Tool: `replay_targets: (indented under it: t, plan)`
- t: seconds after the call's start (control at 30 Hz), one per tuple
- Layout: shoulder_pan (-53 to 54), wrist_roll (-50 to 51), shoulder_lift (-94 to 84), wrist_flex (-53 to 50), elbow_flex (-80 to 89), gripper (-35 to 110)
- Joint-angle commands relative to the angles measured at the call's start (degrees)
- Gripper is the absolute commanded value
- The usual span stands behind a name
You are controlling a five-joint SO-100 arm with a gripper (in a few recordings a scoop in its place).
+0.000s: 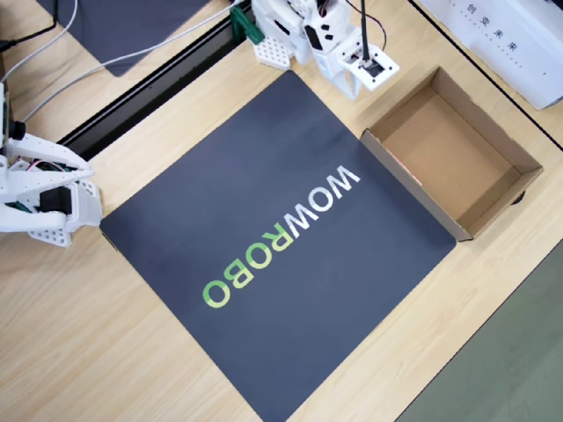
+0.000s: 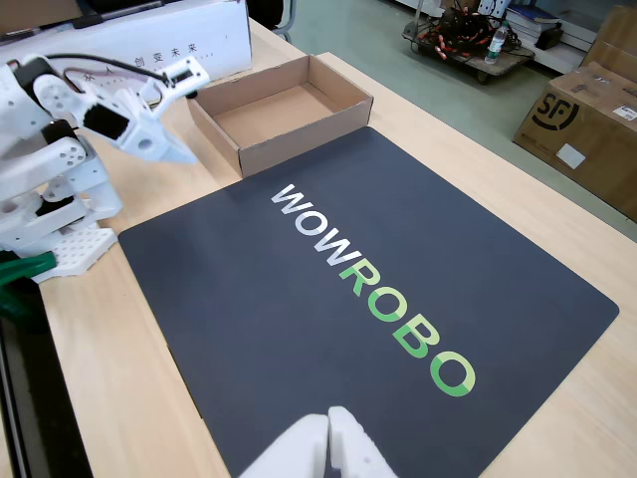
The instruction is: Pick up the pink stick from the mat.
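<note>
While the mat (image 1: 264, 220) lies bare, the cardboard box (image 1: 466, 189) beside it holds nothing; the gripper (image 2: 174, 151), fingers together, hangs near that box.

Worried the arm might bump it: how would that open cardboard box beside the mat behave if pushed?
The cardboard box looks shallow and thin-walled, so it is probably light and would slide easily on the smooth table. With its top open, the walls may flex.

mat (image 1: 264, 220) on table (image 1: 88, 352), cardboard box (image 1: 519, 163) beside its right corner
</note>
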State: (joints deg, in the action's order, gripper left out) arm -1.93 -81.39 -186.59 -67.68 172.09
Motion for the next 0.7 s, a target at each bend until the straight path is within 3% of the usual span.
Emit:
replay_targets:
  t: [0.0, 0.27, 0.67]
  plan:
    - [-0.44, -2.2, -1.14, -0.18, 3.25, 0]
    - [0.53, -5.71, -1.23, -6.86, 7.03, 0]
    - [0.35, -6.15, -1.32, -7.29, 7.03, 0]
